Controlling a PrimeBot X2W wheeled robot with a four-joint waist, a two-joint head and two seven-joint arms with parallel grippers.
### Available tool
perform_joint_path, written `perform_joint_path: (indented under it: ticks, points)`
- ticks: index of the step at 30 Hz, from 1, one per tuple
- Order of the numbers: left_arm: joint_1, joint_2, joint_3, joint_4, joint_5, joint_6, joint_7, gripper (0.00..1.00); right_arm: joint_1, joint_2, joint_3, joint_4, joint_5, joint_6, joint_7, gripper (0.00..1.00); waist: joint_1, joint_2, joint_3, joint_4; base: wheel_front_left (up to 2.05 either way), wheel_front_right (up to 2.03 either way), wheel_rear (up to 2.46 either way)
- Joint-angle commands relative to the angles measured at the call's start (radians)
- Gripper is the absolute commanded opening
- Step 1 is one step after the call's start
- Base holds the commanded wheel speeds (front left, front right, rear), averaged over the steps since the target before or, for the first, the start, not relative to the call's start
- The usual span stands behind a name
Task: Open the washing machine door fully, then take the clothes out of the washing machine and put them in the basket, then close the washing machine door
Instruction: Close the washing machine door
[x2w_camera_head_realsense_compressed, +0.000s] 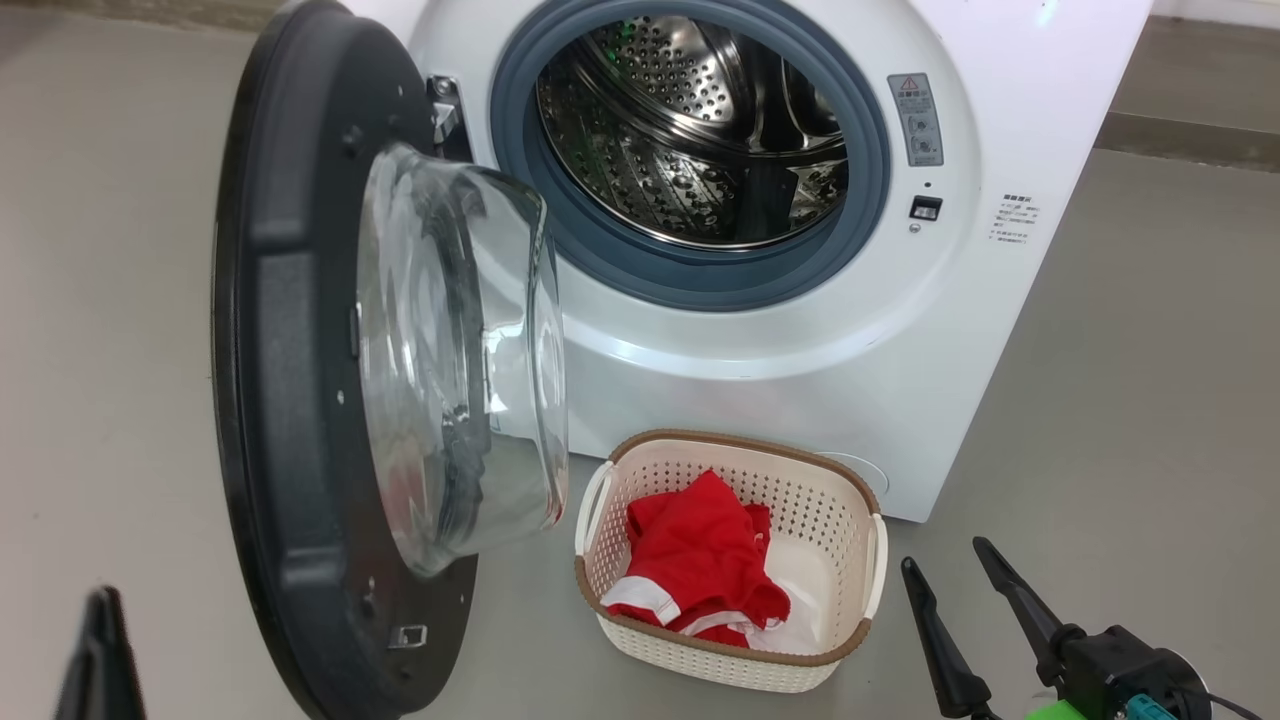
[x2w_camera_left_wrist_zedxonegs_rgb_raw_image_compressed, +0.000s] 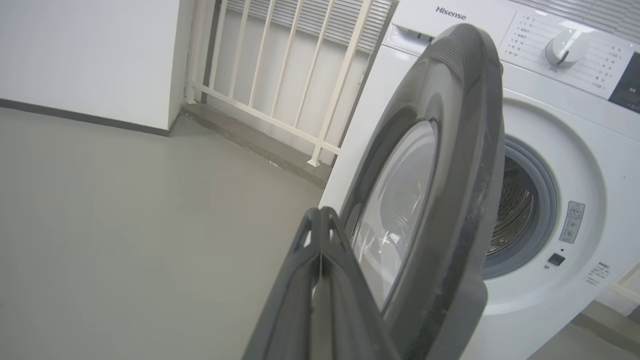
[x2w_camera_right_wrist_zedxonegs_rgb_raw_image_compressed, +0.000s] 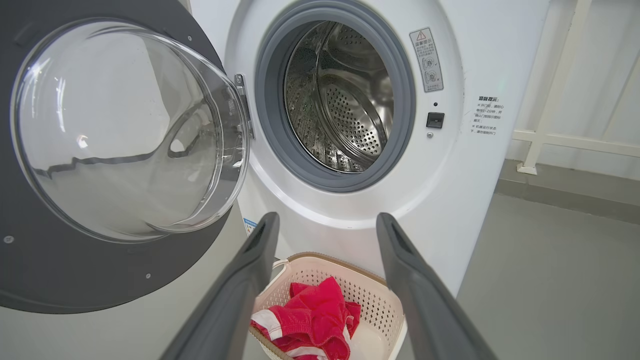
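The washing machine (x2w_camera_head_realsense_compressed: 800, 350) stands with its door (x2w_camera_head_realsense_compressed: 280, 350) swung out to the left, glass bowl facing the drum. No fabric shows in the steel drum (x2w_camera_head_realsense_compressed: 690, 130). The red and white clothes (x2w_camera_head_realsense_compressed: 700, 555) lie in the cream basket (x2w_camera_head_realsense_compressed: 850, 520) on the floor before the machine. My right gripper (x2w_camera_head_realsense_compressed: 945, 560) is open and empty, low at the right of the basket; in the right wrist view its fingers (x2w_camera_right_wrist_zedxonegs_rgb_raw_image_compressed: 250, 260) frame the basket (x2w_camera_right_wrist_zedxonegs_rgb_raw_image_compressed: 340, 260) and clothes (x2w_camera_right_wrist_zedxonegs_rgb_raw_image_compressed: 315, 315). My left gripper (x2w_camera_left_wrist_zedxonegs_rgb_raw_image_compressed: 320, 215) is shut and empty, beside the door's outer face (x2w_camera_left_wrist_zedxonegs_rgb_raw_image_compressed: 465, 150), and sits at the lower left of the head view (x2w_camera_head_realsense_compressed: 103, 600).
Grey floor (x2w_camera_head_realsense_compressed: 1120, 420) spreads around the machine. A white railing (x2w_camera_left_wrist_zedxonegs_rgb_raw_image_compressed: 280, 75) and a white wall (x2w_camera_left_wrist_zedxonegs_rgb_raw_image_compressed: 90, 50) stand behind and left of it, and the railing (x2w_camera_right_wrist_zedxonegs_rgb_raw_image_compressed: 550, 100) runs on to its right. The control dial (x2w_camera_left_wrist_zedxonegs_rgb_raw_image_compressed: 565, 47) sits on the top panel.
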Motion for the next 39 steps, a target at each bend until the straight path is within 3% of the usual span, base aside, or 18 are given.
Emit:
perform_joint_path:
  ticks: [1, 5, 12, 18, 23, 39]
  points:
    - [-0.062, -0.009, 0.061, -0.052, -0.068, -0.023, -0.017, 0.0, -0.027, -0.01, 0.018, -0.024, 0.011, 0.005, -0.009, 1.0, 0.0, 0.0, 0.0, 0.002, 0.0, 0.0, 0.0]
    - [-0.104, -0.04, 0.13, -0.108, -0.269, -0.074, -0.013, 0.0, -0.026, -0.01, 0.014, -0.028, 0.01, 0.005, -0.009, 1.0, 0.0, 0.0, -0.001, 0.008, 0.0, 0.0, 0.0]
    - [-0.179, -0.073, 0.274, -0.137, -0.721, -0.144, 0.048, 0.0, -0.031, -0.01, 0.016, -0.032, 0.015, 0.005, -0.009, 1.0, 0.0, 0.0, 0.001, 0.005, 0.0, 0.0, 0.0]
    - [-0.219, -0.028, 0.352, -0.051, -0.947, -0.132, 0.157, 0.0, -0.036, -0.01, 0.015, -0.032, 0.016, 0.005, -0.009, 1.0, 0.0, 0.0, 0.007, -0.002, 0.0, 0.0, 0.0]
    - [-0.216, 0.003, 0.325, 0.025, -1.005, -0.119, 0.25, 0.0, -0.04, -0.01, 0.016, -0.031, 0.017, 0.005, -0.009, 1.0, 0.0, 0.0, 0.011, -0.01, 0.0, 0.0, 0.0]
    - [-0.134, -0.008, 0.164, 0.085, -1.036, -0.137, 0.436, 0.0, -0.039, -0.01, 0.023, -0.03, 0.015, 0.005, -0.009, 1.0, 0.0, 0.0, 0.015, -0.022, 0.0, 0.0, 0.0]
